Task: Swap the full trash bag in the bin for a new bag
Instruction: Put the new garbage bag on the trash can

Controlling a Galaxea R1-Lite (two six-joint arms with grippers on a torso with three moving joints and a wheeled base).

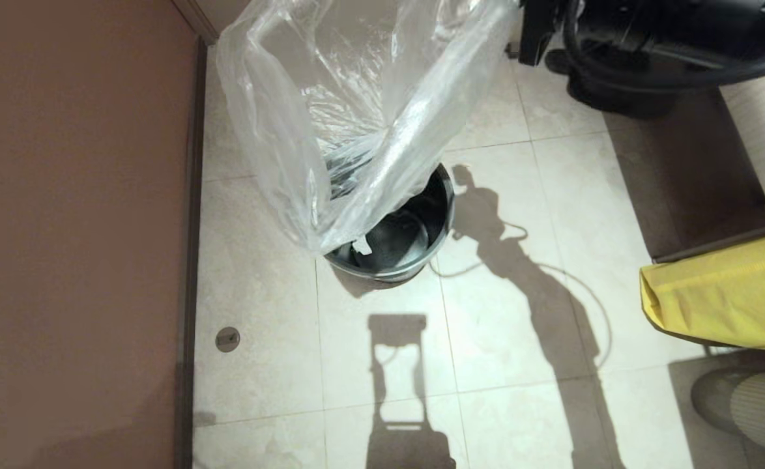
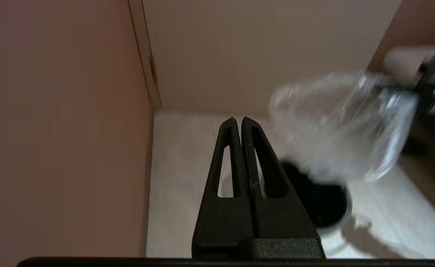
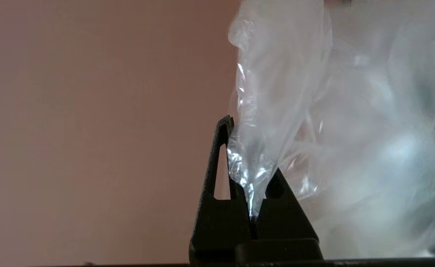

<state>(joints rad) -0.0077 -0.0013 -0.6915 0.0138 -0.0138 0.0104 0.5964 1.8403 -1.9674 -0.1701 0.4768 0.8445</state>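
Right gripper (image 3: 248, 167), high up and off to the bin's (image 1: 421, 260) right, pinches the new bag (image 1: 356, 117), which hangs slanting down into it; left gripper (image 2: 239, 122) is empty, fingers pressed together

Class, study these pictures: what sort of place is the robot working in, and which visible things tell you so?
Probably an indoor corridor or utility corner: pale floor tiles, a reddish-brown wall, and a bin standing on the floor.
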